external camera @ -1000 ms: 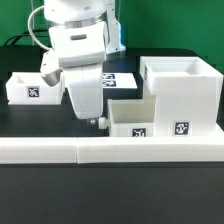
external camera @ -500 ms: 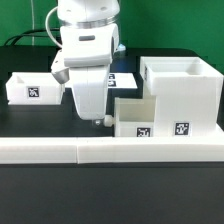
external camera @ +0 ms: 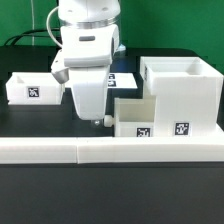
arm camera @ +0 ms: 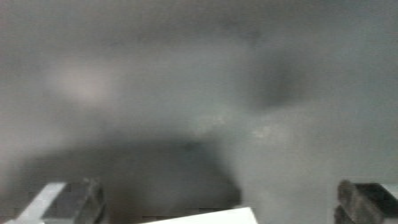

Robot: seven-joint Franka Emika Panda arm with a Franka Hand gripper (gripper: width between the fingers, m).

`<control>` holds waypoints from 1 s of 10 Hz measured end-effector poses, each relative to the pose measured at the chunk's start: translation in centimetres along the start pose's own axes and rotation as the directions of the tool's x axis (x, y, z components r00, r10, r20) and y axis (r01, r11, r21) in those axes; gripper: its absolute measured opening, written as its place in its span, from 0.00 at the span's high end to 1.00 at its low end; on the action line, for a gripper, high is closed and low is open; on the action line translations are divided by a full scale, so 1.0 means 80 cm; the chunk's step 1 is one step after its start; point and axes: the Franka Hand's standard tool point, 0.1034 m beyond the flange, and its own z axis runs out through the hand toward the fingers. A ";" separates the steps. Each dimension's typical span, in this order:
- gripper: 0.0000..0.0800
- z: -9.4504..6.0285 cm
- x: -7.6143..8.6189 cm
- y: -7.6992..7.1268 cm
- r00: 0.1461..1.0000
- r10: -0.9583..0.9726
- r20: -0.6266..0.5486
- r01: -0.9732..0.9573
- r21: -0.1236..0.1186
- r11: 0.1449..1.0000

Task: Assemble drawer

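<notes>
The gripper (external camera: 97,120) hangs open and empty. The near tray (external camera: 135,121) sits at its three o'clock; best to straddle the tray's wall squarely before closing.

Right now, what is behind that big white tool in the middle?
A strip of the marker board shows past the tool, flat on the table, with part of a black-and-white tag. The tool covers the rest, so whatever else lies behind is hidden.
</notes>
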 end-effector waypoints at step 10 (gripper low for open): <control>0.19 0.009 -0.006 -0.002 0.992 -0.120 0.030 0.120 0.026 0.992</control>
